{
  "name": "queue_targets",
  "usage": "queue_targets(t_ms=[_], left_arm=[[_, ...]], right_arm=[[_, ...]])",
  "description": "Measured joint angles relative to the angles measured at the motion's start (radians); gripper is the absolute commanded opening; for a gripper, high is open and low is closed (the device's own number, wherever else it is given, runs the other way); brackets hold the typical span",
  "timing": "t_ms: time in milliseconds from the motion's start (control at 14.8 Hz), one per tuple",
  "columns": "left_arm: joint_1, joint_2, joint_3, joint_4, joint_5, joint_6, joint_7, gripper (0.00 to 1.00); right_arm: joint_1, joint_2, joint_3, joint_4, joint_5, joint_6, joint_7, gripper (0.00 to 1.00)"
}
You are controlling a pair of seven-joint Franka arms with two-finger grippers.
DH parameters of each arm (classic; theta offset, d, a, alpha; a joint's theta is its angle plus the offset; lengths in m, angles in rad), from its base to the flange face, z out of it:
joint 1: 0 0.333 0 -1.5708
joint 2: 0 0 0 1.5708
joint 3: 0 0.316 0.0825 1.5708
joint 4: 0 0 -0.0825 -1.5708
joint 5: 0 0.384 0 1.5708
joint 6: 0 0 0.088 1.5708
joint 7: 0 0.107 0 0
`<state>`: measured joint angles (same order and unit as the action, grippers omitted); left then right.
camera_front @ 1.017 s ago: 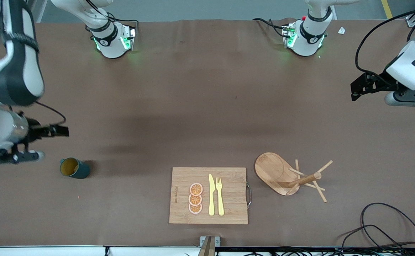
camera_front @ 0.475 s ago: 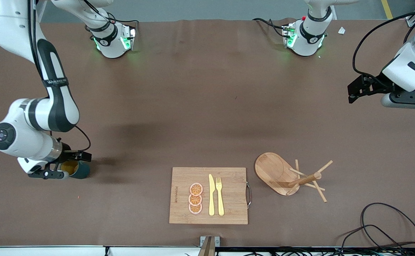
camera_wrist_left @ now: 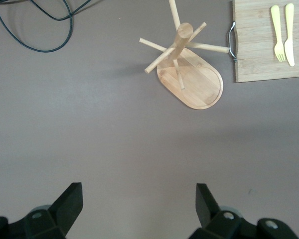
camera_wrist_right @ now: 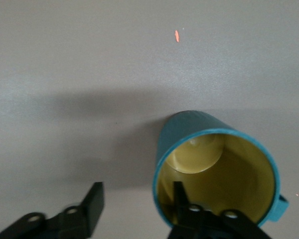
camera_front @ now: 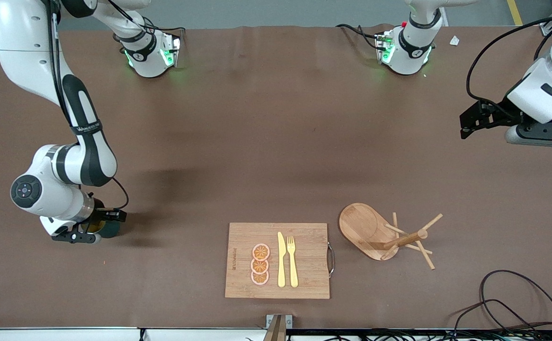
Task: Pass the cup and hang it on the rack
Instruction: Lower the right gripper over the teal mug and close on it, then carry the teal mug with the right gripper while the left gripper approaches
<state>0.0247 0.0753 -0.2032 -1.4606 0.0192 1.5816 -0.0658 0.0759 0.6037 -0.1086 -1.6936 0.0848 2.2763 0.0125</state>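
The dark teal cup [camera_front: 111, 230] stands upright on the table toward the right arm's end, mostly hidden under the right wrist. In the right wrist view the cup [camera_wrist_right: 217, 169] shows its yellowish inside and its small handle at one edge. My right gripper [camera_front: 91, 227] is down at the cup and open [camera_wrist_right: 137, 191], with one finger inside the cup, the other outside, straddling the wall. The wooden rack [camera_front: 380, 232] stands toward the left arm's end; it also shows in the left wrist view [camera_wrist_left: 189, 74]. My left gripper [camera_front: 472, 123] waits open and empty [camera_wrist_left: 139, 194] above bare table.
A bamboo cutting board [camera_front: 304, 260] with a knife, a fork and orange slices lies between cup and rack, near the front edge; it shows in the left wrist view [camera_wrist_left: 259, 50]. A black cable [camera_front: 517, 303] loops at the near corner by the left arm's end.
The right arm has swung in and come down onto the cup, so one finger now sits inside it. The left gripper has drifted slightly. Cup and rack have not moved.
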Motion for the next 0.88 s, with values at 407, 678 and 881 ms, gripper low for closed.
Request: queue_targets(t_ms=[407, 678, 881], left_arm=[[0.0, 0.0, 0.0, 0.001, -0.003, 0.0, 0.0, 1.0], [-0.001, 0.0, -0.005, 0.004, -0.014, 0.001, 0.0, 1.0], [-0.003, 0.0, -0.009, 0.007, -0.014, 0.001, -0.001, 1.0]], right_arm=[[-0.015, 0.012, -0.004, 0.042, -0.034, 0.002, -0.056, 0.0], [0.02, 0.015, 0.015, 0.14, -0.03, -0.078, -0.065, 0.0], [0.171, 0.015, 0.03, 0.254, 0.011, -0.199, 0.034, 0.0]])
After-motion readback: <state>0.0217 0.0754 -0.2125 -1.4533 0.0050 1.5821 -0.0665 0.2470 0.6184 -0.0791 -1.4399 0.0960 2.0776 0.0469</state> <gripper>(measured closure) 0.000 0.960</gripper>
